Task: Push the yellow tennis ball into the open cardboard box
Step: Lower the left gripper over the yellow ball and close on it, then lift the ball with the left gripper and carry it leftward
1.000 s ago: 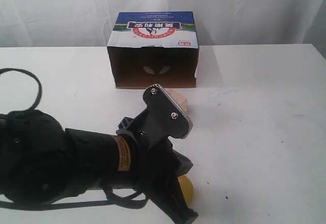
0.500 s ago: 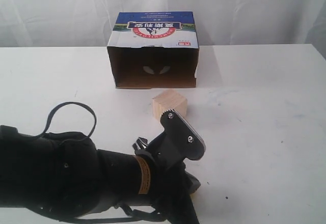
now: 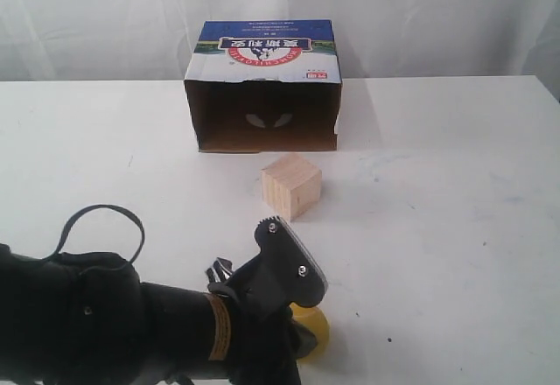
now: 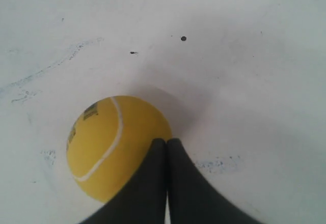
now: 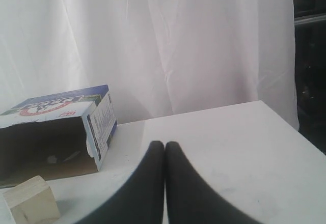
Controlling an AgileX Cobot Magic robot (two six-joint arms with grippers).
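The left hand point(image 4: 166, 143) has its two dark fingers pressed flat together with nothing between them. Their tips sit at the edge of the yellow tennis ball point(image 4: 109, 142). They look to be against its side, though the left wrist view does not settle whether they truly touch. The ball rests on the white bench point(image 3: 437, 184), and a pale seam curves across its face beside a small dark print mark.

In the exterior view the ball point(image 3: 317, 332) lies close to the near edge of the bench, a little right of the middle. It is half hidden by the black left arm point(image 3: 131, 332), which reaches in from the lower left.

Farther back stands a pale wooden cube point(image 3: 291, 185), between the ball and the open cardboard box point(image 3: 262, 96) and just in front of the box's mouth. The box lies on its side with the blue-and-white printed panel on top. Its long axis runs across the bench from left to right, and its dark opening faces the cube, the ball and the near edge. The ball is well apart from it.

The right hand point(image 5: 164, 147) also has its fingers closed together on nothing. It is held above the bench and looks toward the box point(image 5: 46, 127), the cube point(image 5: 30, 203) and a white curtain point(image 5: 178, 40) behind the bench.
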